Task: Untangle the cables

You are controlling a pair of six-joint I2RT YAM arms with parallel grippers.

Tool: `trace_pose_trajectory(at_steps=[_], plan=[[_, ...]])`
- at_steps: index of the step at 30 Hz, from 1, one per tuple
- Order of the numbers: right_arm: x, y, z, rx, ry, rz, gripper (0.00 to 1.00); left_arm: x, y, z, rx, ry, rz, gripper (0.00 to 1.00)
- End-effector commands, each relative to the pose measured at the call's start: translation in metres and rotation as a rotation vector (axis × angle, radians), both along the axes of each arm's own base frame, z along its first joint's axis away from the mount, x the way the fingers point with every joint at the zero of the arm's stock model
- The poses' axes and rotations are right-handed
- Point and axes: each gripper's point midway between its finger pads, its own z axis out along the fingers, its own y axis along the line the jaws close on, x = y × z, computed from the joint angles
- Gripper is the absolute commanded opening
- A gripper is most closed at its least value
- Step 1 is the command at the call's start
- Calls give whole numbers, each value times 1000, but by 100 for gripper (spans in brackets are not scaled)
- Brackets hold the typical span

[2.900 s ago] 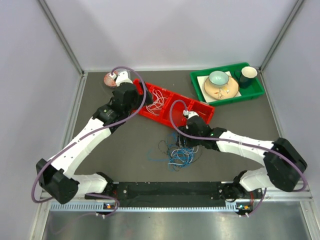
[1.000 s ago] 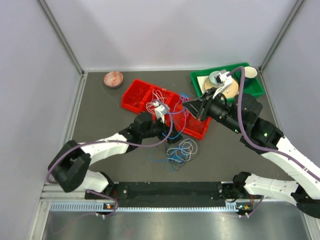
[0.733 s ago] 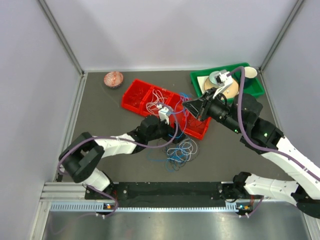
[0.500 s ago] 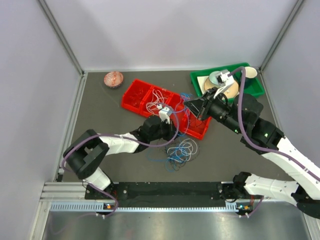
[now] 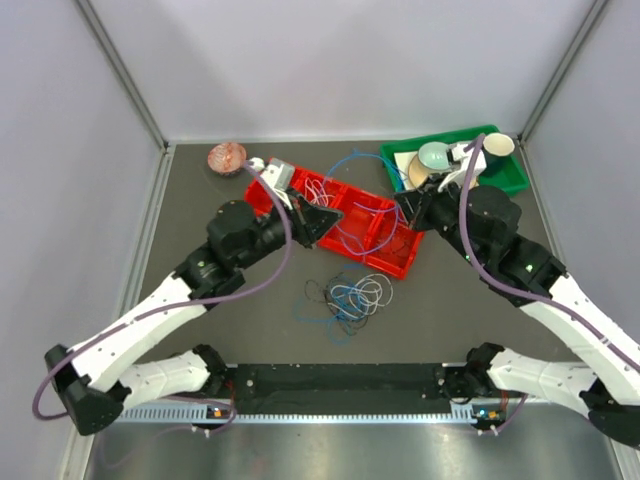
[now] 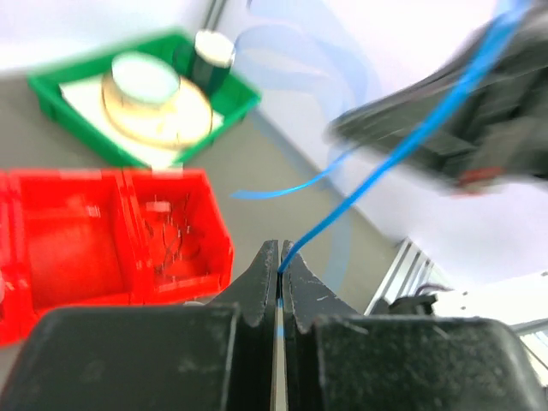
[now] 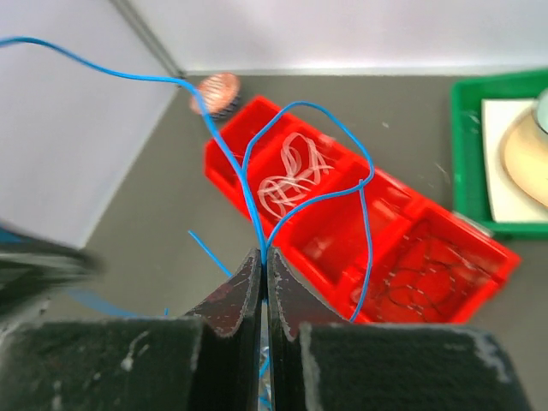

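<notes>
My left gripper (image 6: 279,257) is pinched tight on a blue cable (image 6: 402,145), its jaws closed with only the wire between them. My right gripper (image 7: 263,257) is clamped the same way on blue cable. The wire arcs in the air above the red tray (image 5: 392,262), between the two arms. The other cables (image 5: 350,298) lie tangled on the table (image 5: 200,190) just in front of the tray. White cables (image 7: 287,180) sit in one of its compartments.

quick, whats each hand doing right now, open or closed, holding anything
left hand: closed, pinching a blue cable
right hand: closed, also pinching a blue cable
</notes>
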Motion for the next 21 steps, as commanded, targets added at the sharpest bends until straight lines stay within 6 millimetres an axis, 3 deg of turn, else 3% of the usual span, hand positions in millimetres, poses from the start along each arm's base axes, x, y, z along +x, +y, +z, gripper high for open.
trace_pose_trajectory(at_steps=[1,2,5,8,13,14,18,19,21], plan=[[12,-7,-21,19,60,-34,0,-10,25,43,20,-74,45,0],[12,-3,-25,21,69,-17,0,-13,31,64,5,-119,56,0],[12,7,-40,31,105,16,0,-12,40,97,-11,-188,93,0],[14,15,-47,47,122,34,0,-1,38,107,9,-222,123,0],[24,25,-45,53,117,40,0,34,25,99,43,-213,198,0],[28,27,-46,50,115,36,0,46,19,90,58,-196,206,0],[54,33,-51,71,106,17,0,77,9,83,13,-163,226,0],[62,39,-60,81,136,37,0,88,3,81,-18,-164,227,0],[74,40,-67,98,153,39,0,109,7,73,-28,-150,261,0]])
